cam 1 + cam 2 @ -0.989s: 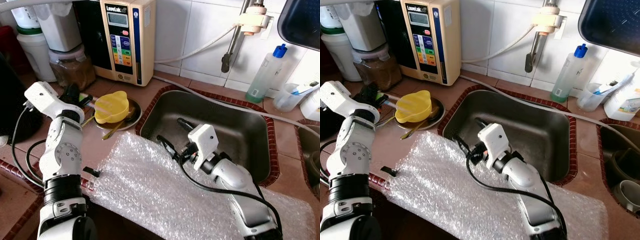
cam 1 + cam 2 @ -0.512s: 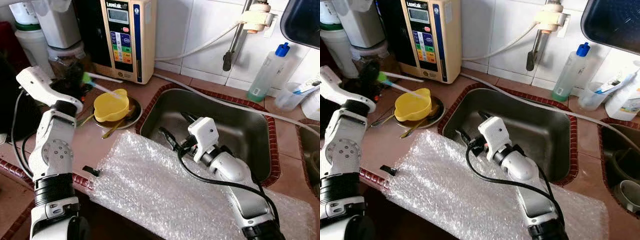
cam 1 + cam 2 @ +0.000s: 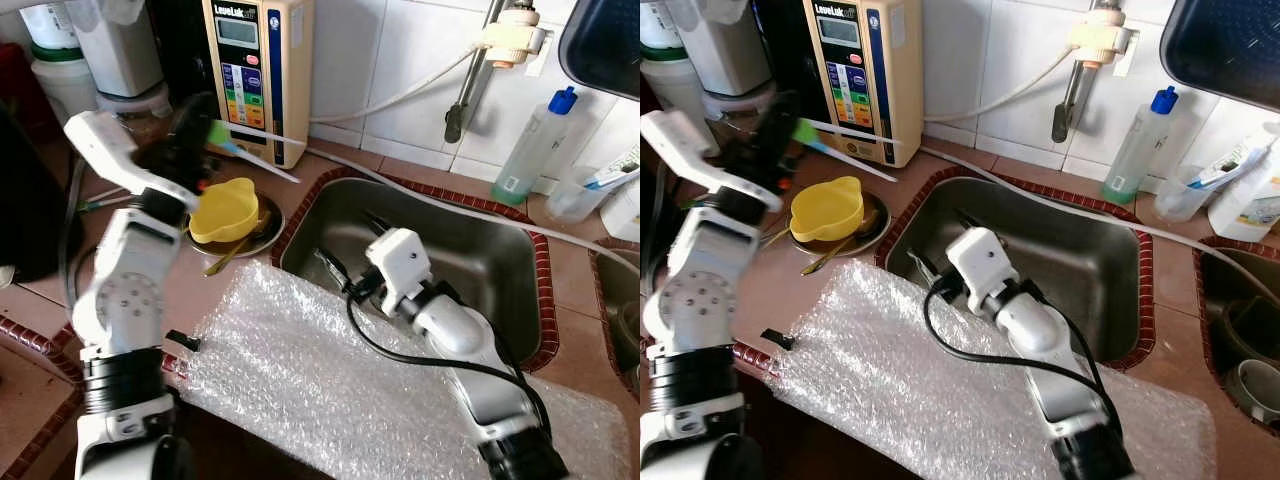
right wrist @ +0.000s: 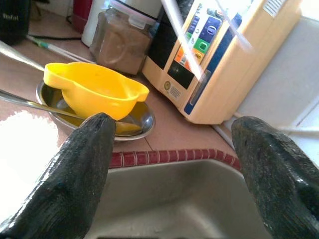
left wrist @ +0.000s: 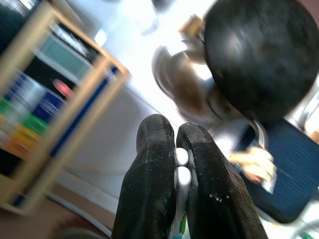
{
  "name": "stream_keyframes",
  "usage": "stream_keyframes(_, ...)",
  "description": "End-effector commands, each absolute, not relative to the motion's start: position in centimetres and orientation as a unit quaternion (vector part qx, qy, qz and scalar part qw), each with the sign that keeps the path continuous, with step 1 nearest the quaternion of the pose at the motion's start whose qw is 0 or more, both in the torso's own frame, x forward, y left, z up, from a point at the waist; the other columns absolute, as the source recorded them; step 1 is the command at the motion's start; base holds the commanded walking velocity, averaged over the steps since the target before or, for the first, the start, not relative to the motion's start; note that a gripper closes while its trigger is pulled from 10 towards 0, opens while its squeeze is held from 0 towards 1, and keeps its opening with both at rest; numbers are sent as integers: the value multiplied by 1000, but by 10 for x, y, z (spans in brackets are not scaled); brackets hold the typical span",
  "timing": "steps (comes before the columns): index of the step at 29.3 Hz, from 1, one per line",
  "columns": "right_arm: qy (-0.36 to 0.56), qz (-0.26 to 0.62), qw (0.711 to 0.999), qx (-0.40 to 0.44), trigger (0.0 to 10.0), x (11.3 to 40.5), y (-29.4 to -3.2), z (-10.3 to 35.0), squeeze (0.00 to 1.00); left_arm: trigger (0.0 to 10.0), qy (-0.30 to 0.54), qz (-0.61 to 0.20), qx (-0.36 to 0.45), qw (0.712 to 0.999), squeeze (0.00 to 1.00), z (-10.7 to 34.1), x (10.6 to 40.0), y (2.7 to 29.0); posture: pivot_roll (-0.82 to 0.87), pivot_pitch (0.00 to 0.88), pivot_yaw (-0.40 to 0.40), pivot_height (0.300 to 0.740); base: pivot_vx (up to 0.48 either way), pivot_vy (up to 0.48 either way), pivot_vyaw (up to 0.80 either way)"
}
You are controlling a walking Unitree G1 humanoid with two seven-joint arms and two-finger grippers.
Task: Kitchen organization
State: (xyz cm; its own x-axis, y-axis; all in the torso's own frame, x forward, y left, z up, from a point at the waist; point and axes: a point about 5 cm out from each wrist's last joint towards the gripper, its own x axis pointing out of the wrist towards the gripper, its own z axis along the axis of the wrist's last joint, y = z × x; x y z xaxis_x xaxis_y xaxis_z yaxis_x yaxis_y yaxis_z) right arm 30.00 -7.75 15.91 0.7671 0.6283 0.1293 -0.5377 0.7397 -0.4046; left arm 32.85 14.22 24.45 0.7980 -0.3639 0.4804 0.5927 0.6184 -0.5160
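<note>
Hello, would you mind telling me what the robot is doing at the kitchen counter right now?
The left gripper is shut on a pair of white chopsticks with green ends, held in the air above the yellow bowl that sits on a small metal plate. The right gripper hangs open over the near edge of the steel sink, holding nothing. A sheet of bubble wrap lies over the counter's front edge.

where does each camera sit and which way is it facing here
Left eye, right eye: on the head, looking down at the sink and bubble wrap; both arms show.
Left wrist: along the left tool, shut on white chopsticks, toward the water ionizer.
Right wrist: between the open right tool fingers, toward the yellow cup.
Shared: ionizer, yellow cup.
</note>
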Motion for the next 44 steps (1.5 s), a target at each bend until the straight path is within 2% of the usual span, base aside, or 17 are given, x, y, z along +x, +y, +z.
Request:
stream_keyframes(1, -130, 304, 924, -192, 10000, 304, -79, 158, 0, 0, -152, -289, -340, 882, 0, 241, 324, 130, 108, 0, -24, 740, 0, 0, 0)
stream_keyframes(5, -141, 280, 926, -210, 10000, 311, -82, 162, 0, 0, -120, -319, -340, 876, 0, 226, 315, 105, 103, 0, -26, 740, 0, 0, 0)
stream_keyframes(13, -143, 257, 929, -227, 10000, 318, -90, 159, 0, 0, -109, -324, -343, 875, 0, 220, 313, 95, 101, 0, -24, 740, 0, 0, 0)
stream_keyframes(14, -142, 258, 928, -227, 8471, 318, -89, 159, 0, 0, -109, -324, -342, 875, 0, 220, 313, 95, 102, 0, -24, 740, 0, 0, 0)
stream_keyframes(15, -141, 258, 929, -227, 0, 318, -89, 158, 0, 0, -109, -325, -340, 875, 0, 220, 313, 95, 102, 0, -24, 740, 0, 0, 0)
stream_keyframes(32, -143, 268, 929, -212, 0, 321, -86, 159, 0, 0, -98, -339, -304, 885, 0, 212, 309, 80, 88, 0, -24, 740, 0, 0, 0)
stream_keyframes(44, -136, 276, 930, -202, 0, 320, -84, 156, 0, 0, -98, -331, -295, 891, 0, 210, 309, 83, 94, 0, -21, 740, 0, 0, 0)
